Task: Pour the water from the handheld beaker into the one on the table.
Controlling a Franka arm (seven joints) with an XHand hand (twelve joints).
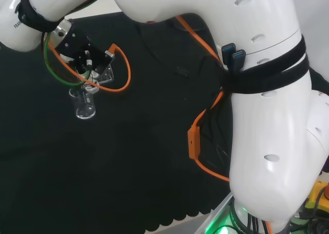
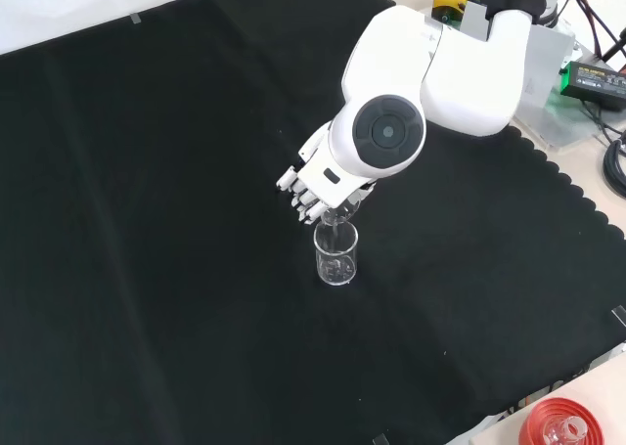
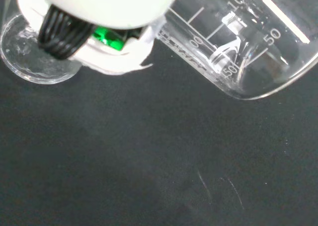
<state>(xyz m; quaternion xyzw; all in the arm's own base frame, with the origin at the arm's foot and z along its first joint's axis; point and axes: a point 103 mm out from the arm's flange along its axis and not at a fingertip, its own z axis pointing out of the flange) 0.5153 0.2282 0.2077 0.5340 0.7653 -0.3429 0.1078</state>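
Hand [image 2: 311, 183] fingers, we saw, curled round the tilted handheld beaker [image 3: 248, 42], lip over the standing beaker [image 2: 335, 256] near the middle of the counter [image 2: 147, 220]. We judged both glass pieces light, slippery and fragile, best gripped round the wall. Beyond, the arm reached down from the counter's far edge.

Your head view looks down from behind the arm's base over the tabletop [image 1: 154, 167]. Your front view faces back from above the cloth. Both share the standing beaker [image 2: 336, 257]. Your wrist view sits close above the cloth.
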